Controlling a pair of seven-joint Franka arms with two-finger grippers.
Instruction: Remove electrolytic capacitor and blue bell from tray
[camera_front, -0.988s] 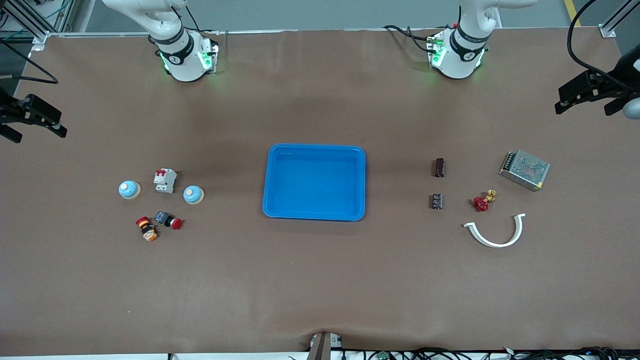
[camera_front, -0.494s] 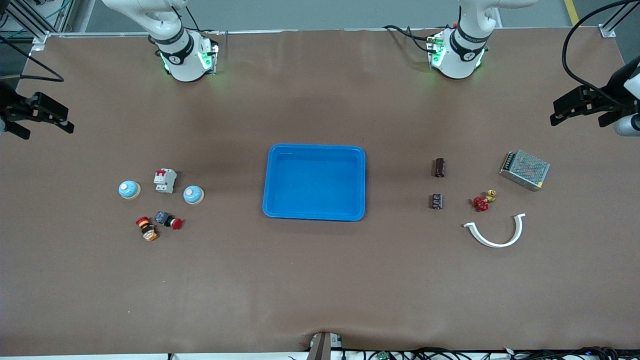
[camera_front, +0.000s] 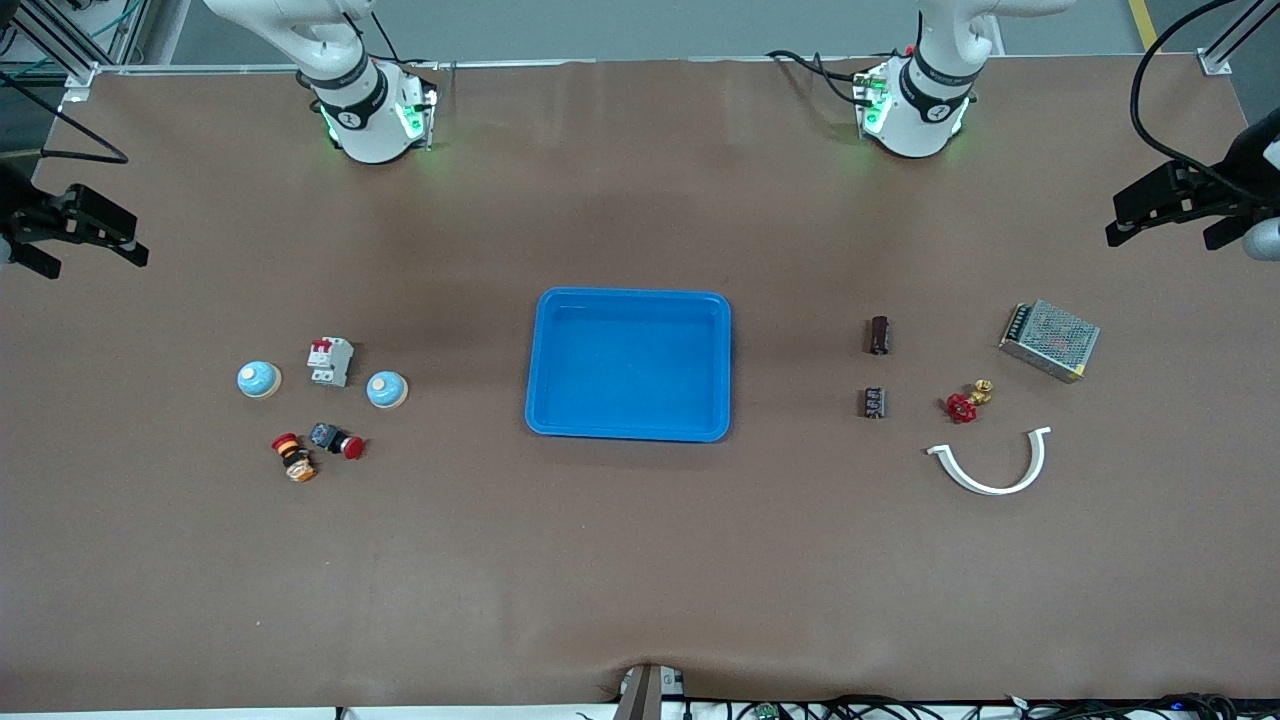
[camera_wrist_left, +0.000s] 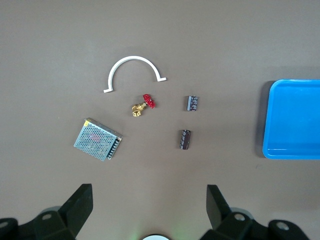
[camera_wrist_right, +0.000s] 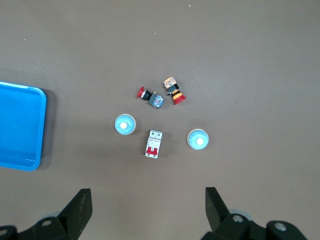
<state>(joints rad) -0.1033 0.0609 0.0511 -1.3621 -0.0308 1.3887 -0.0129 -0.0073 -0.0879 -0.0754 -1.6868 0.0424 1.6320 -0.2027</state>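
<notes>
Front view first: the shallow bright blue rectangular plastic tray (camera_front: 628, 295) sits mid-table, and there is nothing in it. With the tray as the dial's centre, two dark cylindrical electrolytic capacitors (camera_front: 879, 335) lie out on the brown mat at three o'clock, toward the left arm's end. Each one's long axis runs twelve-to-six. Two pale blue domed bells (camera_front: 259, 379) sit at nine o'clock, toward the right arm's end. The left gripper (camera_front: 1165, 225) hangs over the mat's edge at about two o'clock. The right gripper (camera_front: 85, 258) mirrors it at about ten. Both arms wait, well apart from any part.

Left wrist view: the left gripper (camera_wrist_left: 148, 197) has its fingers spread wide with nothing between them. The capacitors (camera_wrist_left: 185, 139) are on bare mat, well apart from the tray (camera_wrist_left: 292, 150). This is the nearer arm for them, and they lie tray-ward of it.

Right wrist view: the right gripper (camera_wrist_right: 147, 200) is just as wide and just as empty. Both bells (camera_wrist_right: 125, 124) are on the mat between it and the tray (camera_wrist_right: 20, 125), and this arm is the nearer one.

My read: the removal looks already finished, because nothing is left in the tray to lift.
</notes>
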